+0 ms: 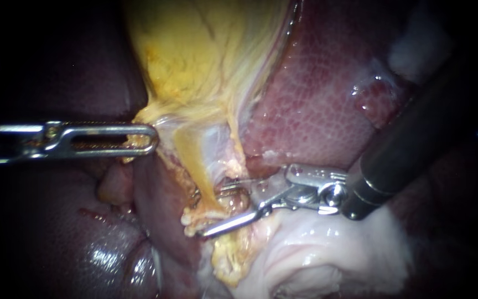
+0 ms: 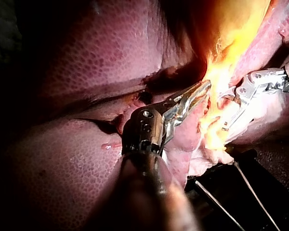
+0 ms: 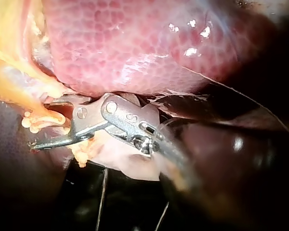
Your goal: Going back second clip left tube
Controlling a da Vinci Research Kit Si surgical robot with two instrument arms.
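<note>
The gallbladder (image 1: 206, 50) hangs yellow at the top centre and narrows into a yellow tube (image 1: 197, 166) running down. My left instrument (image 1: 147, 138) comes in level from the left, its slotted jaws shut on the gallbladder's lower edge; the left wrist view shows the same grip (image 2: 202, 89). My right instrument (image 1: 222, 213) enters from the right on a black shaft. Its jaws stand open at the tube's lower end, one thin jaw below the frayed yellow tissue. The other jaw seems to lie behind the tube just above. In the right wrist view the open jaws (image 3: 45, 122) straddle yellow tissue.
Red mottled liver (image 1: 316, 99) lies right of the gallbladder, directly above the right instrument. Darker liver lobes (image 1: 100, 249) fill the lower left. Pale white tissue (image 1: 316, 254) bulges under the right instrument's wrist. My right instrument (image 2: 225, 110) shows beside the left jaws.
</note>
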